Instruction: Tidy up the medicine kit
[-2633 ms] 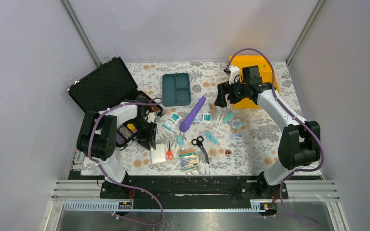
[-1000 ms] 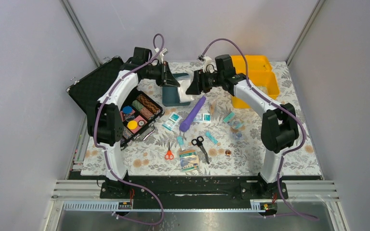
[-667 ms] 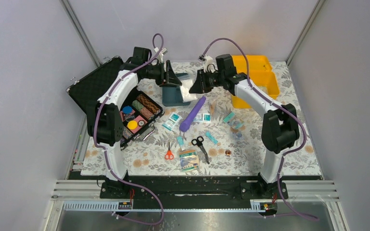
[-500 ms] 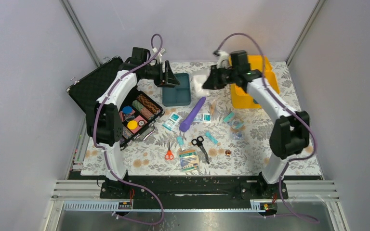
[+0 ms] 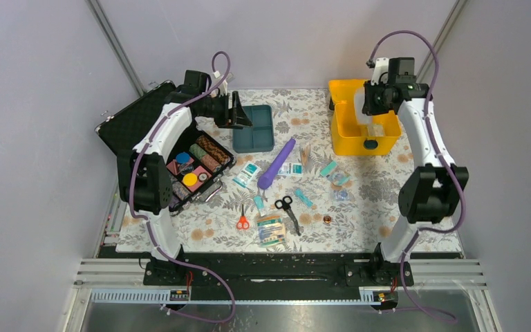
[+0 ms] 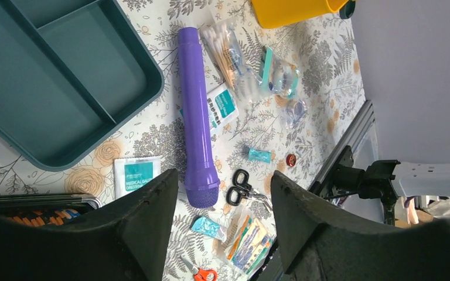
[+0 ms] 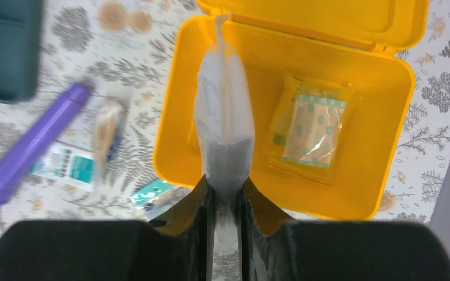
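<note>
My left gripper [image 6: 222, 178] gapes, arm reached forward; my right gripper [image 7: 225, 190] pinches a white packet [image 7: 224, 117], arm outstretched.

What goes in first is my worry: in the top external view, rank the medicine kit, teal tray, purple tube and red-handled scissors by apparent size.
1. medicine kit, lid open
2. teal tray
3. purple tube
4. red-handled scissors
All sit at similar depth, so nearness barely skews this.
</note>
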